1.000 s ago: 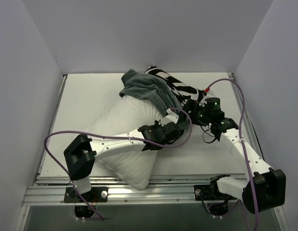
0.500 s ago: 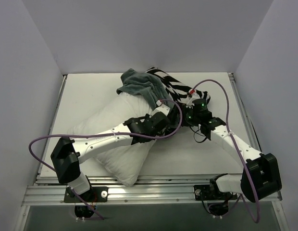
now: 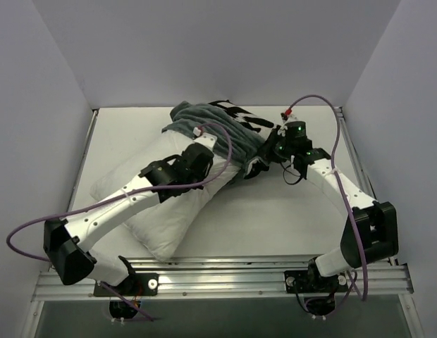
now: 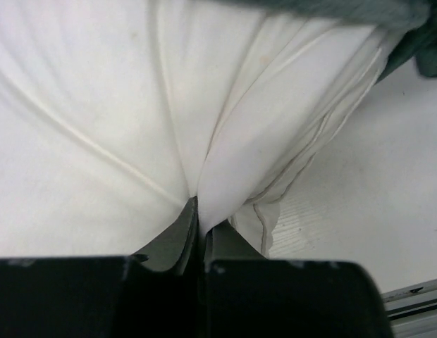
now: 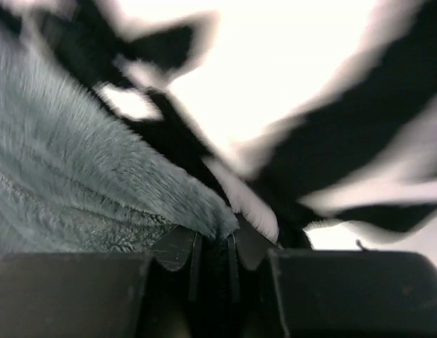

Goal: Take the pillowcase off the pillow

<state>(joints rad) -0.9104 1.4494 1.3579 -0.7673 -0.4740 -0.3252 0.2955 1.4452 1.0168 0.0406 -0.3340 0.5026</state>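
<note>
Right wrist: pillowcase (image 5: 99, 169) pinched inside right gripper (image 5: 211, 243); pillow (image 4: 99, 105) inside left gripper (image 4: 201, 225).

The pillow (image 3: 151, 204) lies slantwise on the table (image 3: 289, 225), from near left towards far centre; the pillowcase (image 3: 211, 123) sits bunched over its far end; the left gripper (image 4: 197, 222) pinches the pillow near its right edge; the right gripper (image 5: 211, 243) clamps the pillowcase's right side.

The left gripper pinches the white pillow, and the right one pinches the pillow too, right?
No. The left gripper does pinch the pillow, but the right gripper is shut on the pillowcase, at its grey and zebra-striped edge. The right wrist view shows it.
</note>
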